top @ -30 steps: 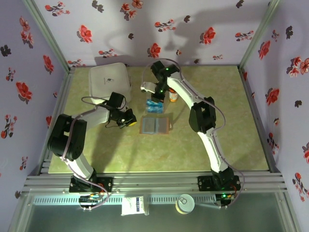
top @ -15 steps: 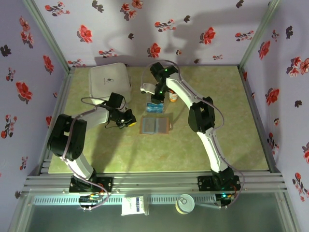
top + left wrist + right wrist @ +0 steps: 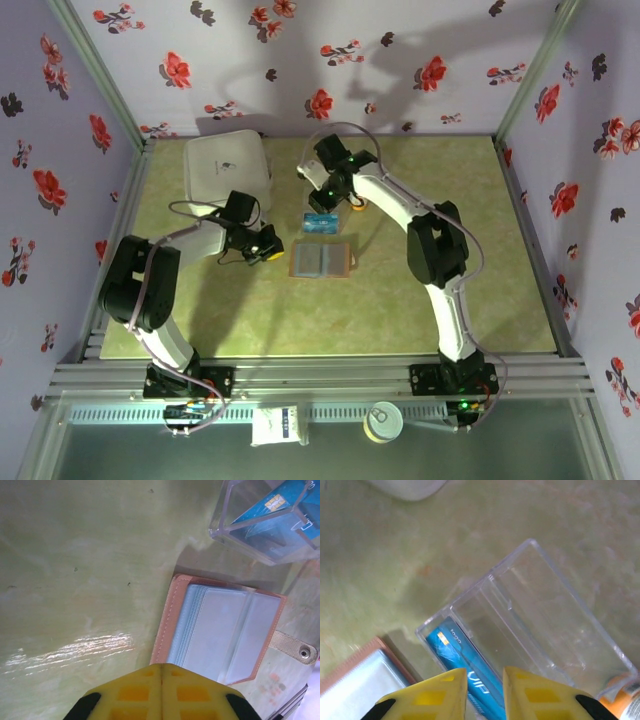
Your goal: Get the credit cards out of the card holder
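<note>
The card holder point(image 3: 322, 260) lies spread open at mid-table, brown rim around pale blue-grey sleeves point(image 3: 220, 630), with a snap tab point(image 3: 295, 649) at one side. Teal credit cards point(image 3: 320, 222) lie inside the clear plastic box point(image 3: 535, 615) just behind it; a chip and white lettering show on the top card point(image 3: 465, 660). My right gripper point(image 3: 485, 677) hovers open above the box's near end with nothing between its fingers. It sits just above the box point(image 3: 331, 196). My left gripper point(image 3: 161, 667) is shut and empty, just left of the holder point(image 3: 265, 245).
A large white square container point(image 3: 228, 165) stands at the back left. An orange-capped bottle point(image 3: 357, 205) lies right of the clear box, close to my right arm. Floral walls close off three sides.
My right gripper has opened above the clear box, and the teal cards now lie lower inside it. The left arm and the holder have not moved.
</note>
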`<state>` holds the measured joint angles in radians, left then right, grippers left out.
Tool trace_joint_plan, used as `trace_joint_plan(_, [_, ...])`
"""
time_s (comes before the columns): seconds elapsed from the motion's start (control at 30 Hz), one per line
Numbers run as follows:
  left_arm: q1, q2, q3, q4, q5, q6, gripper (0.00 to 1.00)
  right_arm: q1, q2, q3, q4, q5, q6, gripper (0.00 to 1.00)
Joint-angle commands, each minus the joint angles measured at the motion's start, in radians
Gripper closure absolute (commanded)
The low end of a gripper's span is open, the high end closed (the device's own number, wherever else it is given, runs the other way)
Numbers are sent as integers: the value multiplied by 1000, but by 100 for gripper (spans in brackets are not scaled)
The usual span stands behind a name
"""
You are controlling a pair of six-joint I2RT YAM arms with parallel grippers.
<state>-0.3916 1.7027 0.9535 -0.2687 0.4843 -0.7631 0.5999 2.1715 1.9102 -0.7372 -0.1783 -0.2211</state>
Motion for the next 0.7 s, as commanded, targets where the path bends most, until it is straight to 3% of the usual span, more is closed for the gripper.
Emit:
trace_joint_plan(0.0, [-14, 21, 36, 8, 22, 14, 94, 23, -99, -105, 170, 43, 320, 74])
trace_joint_plan(0.37, [-57, 64, 57, 22, 23, -1, 95, 73, -322, -514, 459, -44, 830, 78])
trace_joint_plan(0.67, [-81, 91, 54, 19, 6, -5, 98, 77, -344, -651, 484, -169, 1002, 78])
